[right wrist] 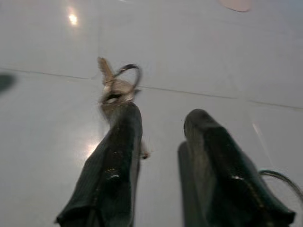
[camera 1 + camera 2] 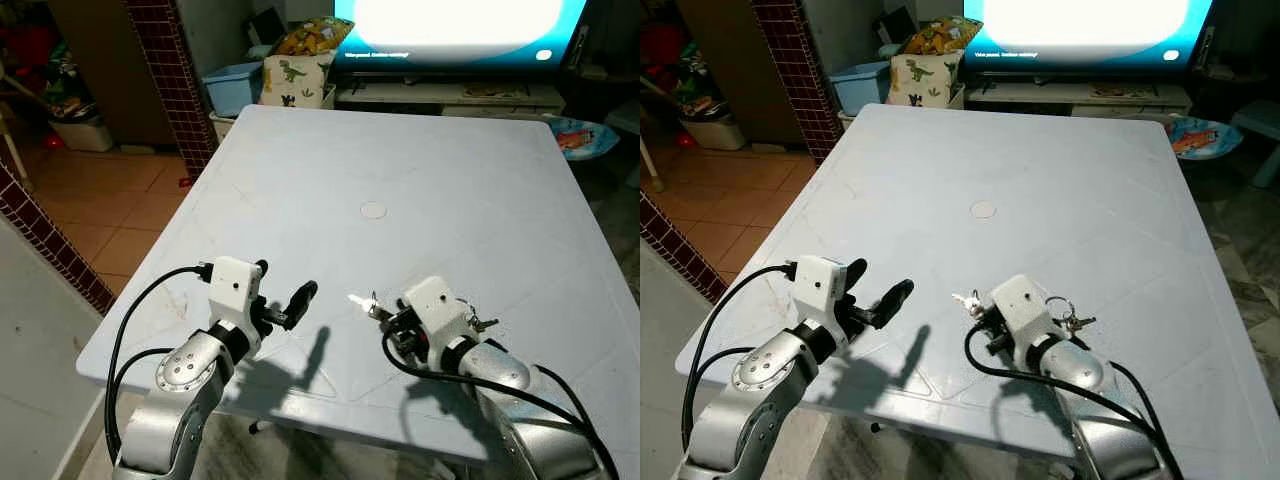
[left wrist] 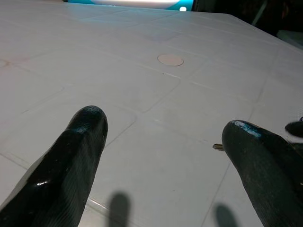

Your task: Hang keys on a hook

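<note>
The small bunch of silver metal keys (image 1: pixel 118 85) lies on the pale grey plastic surface (image 2: pixel 400 160), touching the right pincer (image 1: pixel 161 137) at its eleven o'clock (fingers apart, nothing clamped). Centre both fingers over the ring before closing. The left pincer (image 3: pixel 161 142) hovers open.

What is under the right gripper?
Under the right gripper lie keys on the white table: one by its fingertip, more keys and a ring beside the wrist. The wrist hides whatever joins them.
</note>
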`<state>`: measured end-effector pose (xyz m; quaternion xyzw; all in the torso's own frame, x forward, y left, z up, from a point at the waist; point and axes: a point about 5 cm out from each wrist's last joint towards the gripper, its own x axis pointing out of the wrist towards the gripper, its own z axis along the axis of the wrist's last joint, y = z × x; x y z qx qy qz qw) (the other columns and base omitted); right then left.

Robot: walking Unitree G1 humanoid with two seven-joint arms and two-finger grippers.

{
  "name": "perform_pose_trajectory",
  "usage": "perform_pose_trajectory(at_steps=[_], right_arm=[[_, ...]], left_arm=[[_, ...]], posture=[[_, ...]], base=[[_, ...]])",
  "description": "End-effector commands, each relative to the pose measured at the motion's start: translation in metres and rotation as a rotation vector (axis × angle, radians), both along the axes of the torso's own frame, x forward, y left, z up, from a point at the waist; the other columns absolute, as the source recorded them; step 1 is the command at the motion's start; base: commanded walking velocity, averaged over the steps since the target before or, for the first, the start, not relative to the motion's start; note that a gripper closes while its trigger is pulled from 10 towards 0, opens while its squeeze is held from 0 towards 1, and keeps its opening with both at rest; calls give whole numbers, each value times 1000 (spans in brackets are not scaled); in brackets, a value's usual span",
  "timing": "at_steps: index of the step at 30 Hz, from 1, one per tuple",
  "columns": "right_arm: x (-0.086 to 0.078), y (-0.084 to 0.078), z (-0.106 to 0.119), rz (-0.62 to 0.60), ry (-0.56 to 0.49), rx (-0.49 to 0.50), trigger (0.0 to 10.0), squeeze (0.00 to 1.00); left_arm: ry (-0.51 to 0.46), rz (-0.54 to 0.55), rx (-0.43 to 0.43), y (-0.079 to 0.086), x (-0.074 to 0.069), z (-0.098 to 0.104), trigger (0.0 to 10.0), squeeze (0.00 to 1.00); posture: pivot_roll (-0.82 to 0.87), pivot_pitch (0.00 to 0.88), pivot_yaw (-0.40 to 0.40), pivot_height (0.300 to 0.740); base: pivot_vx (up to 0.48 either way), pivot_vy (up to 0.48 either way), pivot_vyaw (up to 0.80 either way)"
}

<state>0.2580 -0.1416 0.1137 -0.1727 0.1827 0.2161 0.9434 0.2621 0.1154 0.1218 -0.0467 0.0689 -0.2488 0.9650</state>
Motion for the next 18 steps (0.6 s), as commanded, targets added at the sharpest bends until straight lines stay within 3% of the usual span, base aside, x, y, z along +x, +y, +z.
perform_pose_trajectory(at_steps=[1,12,18], right_arm=[[8,1,7,-31,-37,2,10000,1000],[13,36,15,13,12,106,10000,1000],[8,36,14,0,83,123,10000,1000]], left_arm=[[8,-5,14,-1,2,-1,10000,0],[4,-3,13,-1,3,0,10000,0],[5,-3,11,0,3,0,10000,0]], posture=[[-51,39,70,740],[-42,36,73,740],[-41,36,71,740]], base=[[0,0,0],[0,0,0],[0,0,0]])
